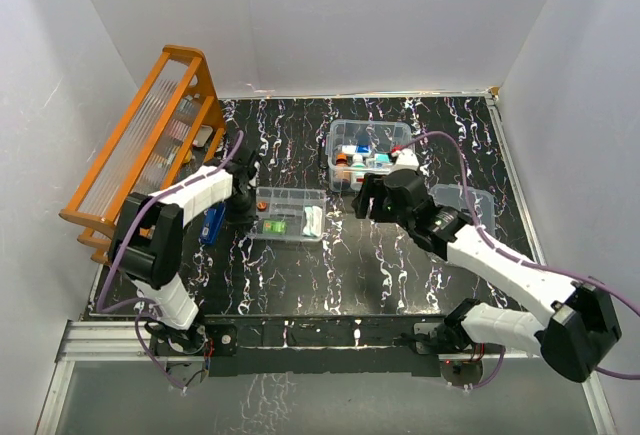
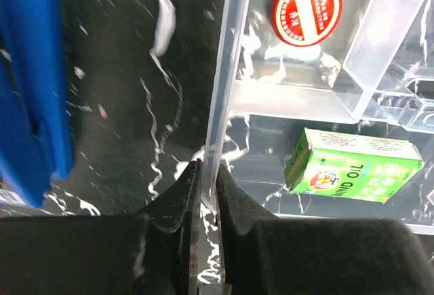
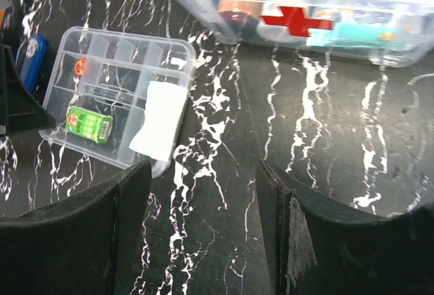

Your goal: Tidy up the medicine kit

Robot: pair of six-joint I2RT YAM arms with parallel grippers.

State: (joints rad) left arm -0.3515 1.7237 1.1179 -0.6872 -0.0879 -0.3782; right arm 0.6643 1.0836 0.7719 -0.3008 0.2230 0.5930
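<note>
A: Left gripper [image 2: 205,197] first. What did we get?
B: Fingers all but closed, pinched on the tray [image 2: 224,85] wall at its left end. One finger was inside, one outside.
A: Around it?
B: In the tray we saw a green box [image 2: 352,166] in the compartment by the fingers and a red tin [image 2: 306,10] one compartment further on. A white pad [image 3: 159,119] lay at the far end. A blue thing [image 2: 34,85] lay on the table [image 2: 129,105] just left of the tray. The rack [image 1: 140,145] stood beyond it at the left edge.
A: Right gripper [image 3: 203,207]?
B: Wide open, nothing in it. It hung over bare table between the tray's right end and the kit [image 3: 298,24].
A: Kit position?
B: Back centre of the table, behind and right of the tray, apart from it. Its red cross faced the arms. We saw bottles and packs inside, but the labels were too small for us to read.
</note>
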